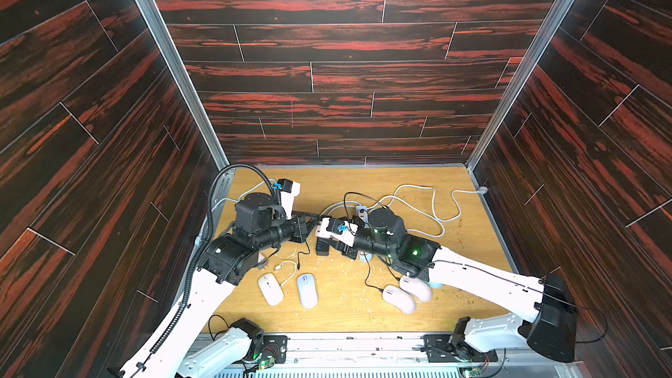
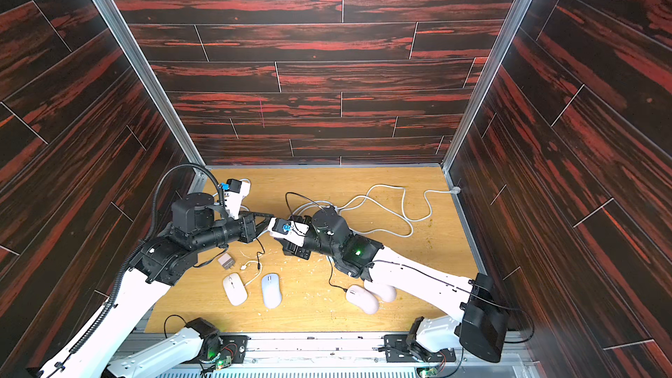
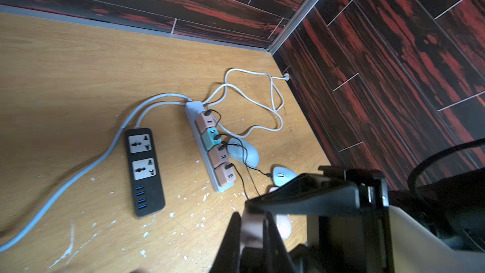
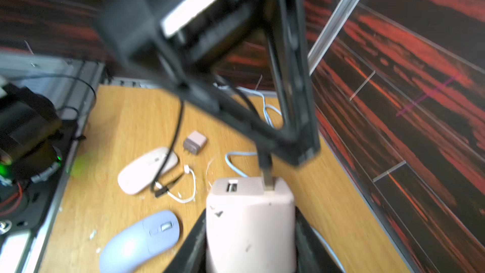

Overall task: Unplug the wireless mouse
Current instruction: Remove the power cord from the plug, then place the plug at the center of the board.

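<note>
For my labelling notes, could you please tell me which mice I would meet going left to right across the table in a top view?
white mouse → lavender mouse → pink mouse with a black cable. A second pink mouse overlaps that one, so it is left out.

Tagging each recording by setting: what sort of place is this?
Likely a purpose-built robot test booth: wood-print wall panels and aluminium posts box in a wooden tabletop, with the left arm and right arm mounted on a metal rail.
</note>
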Action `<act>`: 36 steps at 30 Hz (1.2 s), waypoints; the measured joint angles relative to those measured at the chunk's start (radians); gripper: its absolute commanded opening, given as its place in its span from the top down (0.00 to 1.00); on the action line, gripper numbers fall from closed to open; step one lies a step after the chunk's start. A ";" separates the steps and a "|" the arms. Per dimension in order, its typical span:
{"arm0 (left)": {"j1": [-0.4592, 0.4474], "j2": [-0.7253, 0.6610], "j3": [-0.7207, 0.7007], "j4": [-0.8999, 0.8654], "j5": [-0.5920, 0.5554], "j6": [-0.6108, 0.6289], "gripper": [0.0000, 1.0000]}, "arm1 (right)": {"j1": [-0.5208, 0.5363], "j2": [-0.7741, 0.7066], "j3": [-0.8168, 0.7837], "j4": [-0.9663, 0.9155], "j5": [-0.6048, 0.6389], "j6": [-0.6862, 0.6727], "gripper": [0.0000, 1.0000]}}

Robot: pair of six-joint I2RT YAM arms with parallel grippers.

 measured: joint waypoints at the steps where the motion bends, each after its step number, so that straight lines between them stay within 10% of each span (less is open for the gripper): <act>1: 0.003 -0.003 0.011 -0.013 -0.003 0.007 1.00 | -0.007 0.000 -0.006 -0.017 0.019 -0.005 1.00; 11: 0.005 -0.035 0.032 -0.063 -0.059 0.032 1.00 | -0.032 0.000 -0.037 -0.097 0.083 0.006 1.00; 19: 0.029 -0.066 0.025 -0.096 -0.240 0.005 1.00 | -0.030 0.047 -0.029 -0.089 0.040 0.305 1.00; 36: 0.286 -0.133 -0.100 -0.195 -0.393 -0.148 1.00 | 0.010 0.558 0.267 -0.066 0.013 0.796 1.00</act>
